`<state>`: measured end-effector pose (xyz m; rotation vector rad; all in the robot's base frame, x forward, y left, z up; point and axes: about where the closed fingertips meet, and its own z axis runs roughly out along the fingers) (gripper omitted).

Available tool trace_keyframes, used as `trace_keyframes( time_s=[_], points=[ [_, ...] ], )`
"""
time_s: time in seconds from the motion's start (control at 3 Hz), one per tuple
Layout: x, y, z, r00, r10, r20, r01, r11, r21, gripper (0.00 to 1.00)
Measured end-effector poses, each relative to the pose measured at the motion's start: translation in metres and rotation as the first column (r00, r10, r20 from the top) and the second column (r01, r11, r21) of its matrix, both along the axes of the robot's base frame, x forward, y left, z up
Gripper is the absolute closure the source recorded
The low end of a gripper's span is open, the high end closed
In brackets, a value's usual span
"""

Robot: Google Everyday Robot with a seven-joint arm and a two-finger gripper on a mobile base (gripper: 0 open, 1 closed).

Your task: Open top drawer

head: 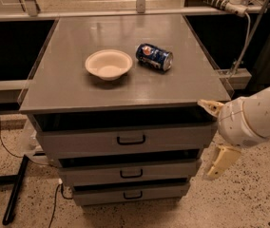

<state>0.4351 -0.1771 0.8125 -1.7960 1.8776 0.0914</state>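
Camera view has the gripper (216, 134) just right of the top drawer (87, 142), claw spread wide and holding nothing. That drawer, uppermost of three, looks shut, its handle (131, 139) untouched. Reaching, gripping and pulling all remain.

No readable text

The blue can (154, 57) lying on the cabinet top (182, 82) carries a red-and-white emblem, its lettering illegible. The gripper (207, 139), fingers spread apart, hangs just beside the right end of the top drawer (87, 141).
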Motion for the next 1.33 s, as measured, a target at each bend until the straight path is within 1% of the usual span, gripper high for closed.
trace_keyframes(
  time_s=[0.33,0.67,1.0,1.33],
  points=[
    [0.008,0.003,-0.011,0.9989,0.03,0.037,-0.031,0.999,0.031,0.0],
    [0.02,0.002,-0.028,0.9922,0.065,0.107,-0.072,0.995,0.068,0.0],
    [0.031,0.0,-0.045,0.9828,0.095,0.158,-0.108,0.991,0.076,0.0],
    [0.039,-0.002,-0.068,0.9812,0.106,0.161,-0.118,0.991,0.067,0.0]
  ],
)
